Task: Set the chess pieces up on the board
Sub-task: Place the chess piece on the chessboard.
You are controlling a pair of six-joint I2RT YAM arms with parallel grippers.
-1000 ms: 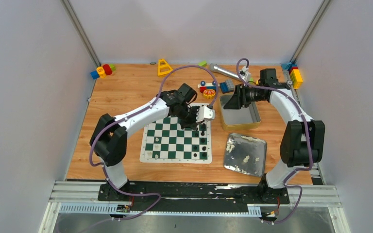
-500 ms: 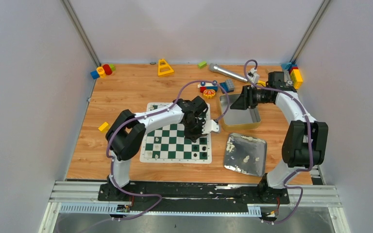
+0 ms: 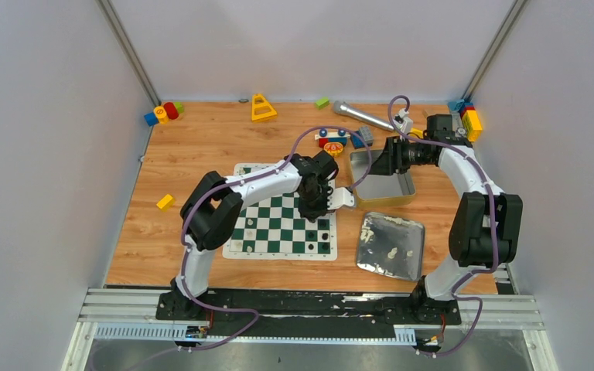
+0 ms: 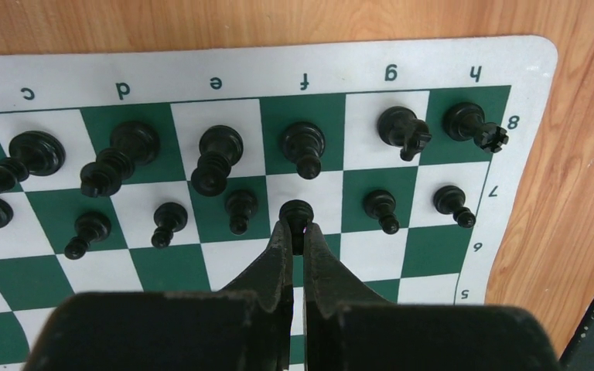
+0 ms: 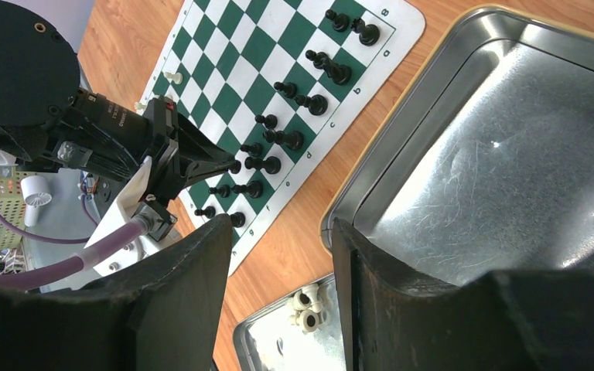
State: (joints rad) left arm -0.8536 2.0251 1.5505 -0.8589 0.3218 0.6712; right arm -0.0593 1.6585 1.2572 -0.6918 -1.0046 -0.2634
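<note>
The green-and-white board (image 3: 275, 226) lies mid-table. Black chess pieces (image 4: 220, 147) fill its far two rows in the left wrist view, back-rank figures behind a row of pawns (image 4: 379, 205). My left gripper (image 4: 296, 232) is shut on a black pawn (image 4: 296, 210) held upright over the white f7 square, in the gap of the pawn row. From above, that gripper (image 3: 314, 210) is at the board's right side. My right gripper (image 5: 281, 224) stands open and empty over the rim of a silver tin (image 5: 510, 154). Cream-white pieces (image 5: 309, 300) lie in the flat lid (image 3: 390, 246).
The deep tin (image 3: 383, 184) sits right of the board, the lid nearer, in front of it. Colourful toy blocks (image 3: 162, 113), a yellow triangle (image 3: 261, 107), a toy car (image 3: 330, 139) and a silver microphone (image 3: 356, 116) line the far side. A yellow block (image 3: 165, 202) lies left of the board.
My left arm lowered the black pawn almost straight down into the pawn row. The right arm drew back slightly, then held still.
</note>
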